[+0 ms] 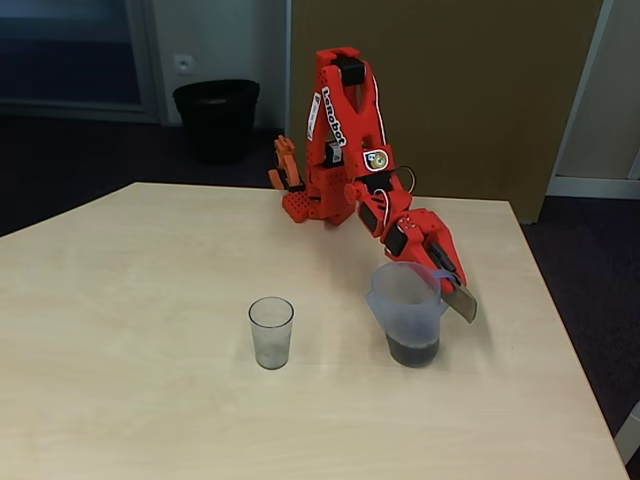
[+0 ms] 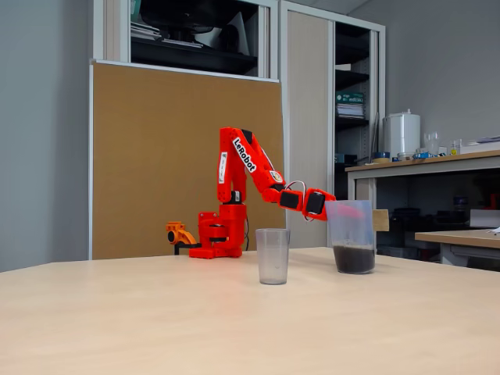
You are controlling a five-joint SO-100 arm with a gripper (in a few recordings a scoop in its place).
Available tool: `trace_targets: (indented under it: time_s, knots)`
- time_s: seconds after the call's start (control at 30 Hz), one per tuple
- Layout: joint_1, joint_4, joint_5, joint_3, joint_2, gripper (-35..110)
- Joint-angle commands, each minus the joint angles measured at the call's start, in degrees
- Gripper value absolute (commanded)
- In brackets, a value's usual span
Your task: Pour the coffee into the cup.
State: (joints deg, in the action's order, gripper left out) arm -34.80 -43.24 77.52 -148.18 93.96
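The cup [image 1: 271,332] [image 2: 272,255], a small clear tumbler, stands upright on the table, left of the jug in both fixed views. A taller bluish translucent jug [image 1: 405,312] [image 2: 351,234] also stands on the table. The coffee [image 1: 412,351] [image 2: 354,258] is a dark layer in its bottom. My red arm reaches down to the jug's far side. There my gripper [image 1: 453,288] [image 2: 373,219] is closed around the jug's handle, one finger on each side. The jug hides most of the handle and fingers in the fixed view from table height.
The arm's red base [image 1: 315,205] [image 2: 219,234] stands at the table's far edge with an orange part beside it. The wooden table [image 1: 130,330] has free surface to the left and in front. A black bin [image 1: 216,117] stands on the floor behind.
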Motion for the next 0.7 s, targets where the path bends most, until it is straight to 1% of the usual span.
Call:
trace_targets:
  time_s: [0.0, 0.3, 0.67]
  knots:
    - [0.44, -0.09, 1.32, -0.7, 5.71, 0]
    - [2.99, 2.72, 2.29, -0.44, 8.61, 0]
    - [7.29, 4.31, 7.73, 1.23, 10.55, 0]
